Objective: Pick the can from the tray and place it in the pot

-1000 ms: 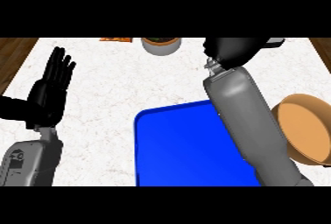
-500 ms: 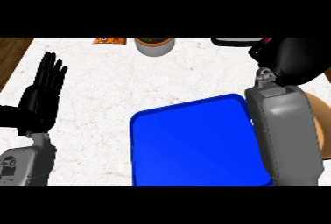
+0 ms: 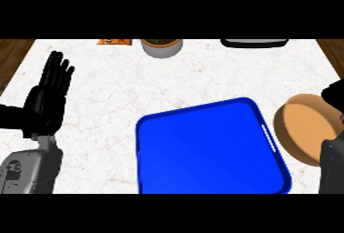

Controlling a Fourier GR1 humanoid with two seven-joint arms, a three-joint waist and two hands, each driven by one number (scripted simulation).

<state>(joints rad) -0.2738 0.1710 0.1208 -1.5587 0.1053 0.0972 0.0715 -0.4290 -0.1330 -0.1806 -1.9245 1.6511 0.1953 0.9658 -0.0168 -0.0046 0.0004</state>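
A: OK, quick one. Where's the can?

B: Can't find it. The blue tray point(image 3: 201, 154) shows only bare blue, nothing standing on it. No can in the tan pot point(image 3: 302, 132) either, as far as its inside shows.

A: So it's in a hand?

B: Possibly. Only a black sliver of the right hand point(image 3: 336, 94) shows at the right edge, just above the pot, with its forearm point(image 3: 332, 168) below. Open or closed, holding or not: cannot tell, it's mostly cut off.

A: Left hand?

B: The left hand point(image 3: 46, 98) is open, fingers straight and pointing up, at the left over the counter point(image 3: 201, 73). It holds nothing, touches nothing, and sits well apart from the tray. Resting.

A: Step in hand?

B: My guess is carrying to the pot, given the bare tray and the hand beside the pot. Judgement only.

A: Advice?

B: Get the hand over the middle of the pot, not its rim. Keep the can upright, lower it inside, then let go. The pot sits just beside the tray's right edge, so avoid bumping either.

A: Anything else?

B: There's a grey container point(image 3: 161, 48) at the back. Not involved.
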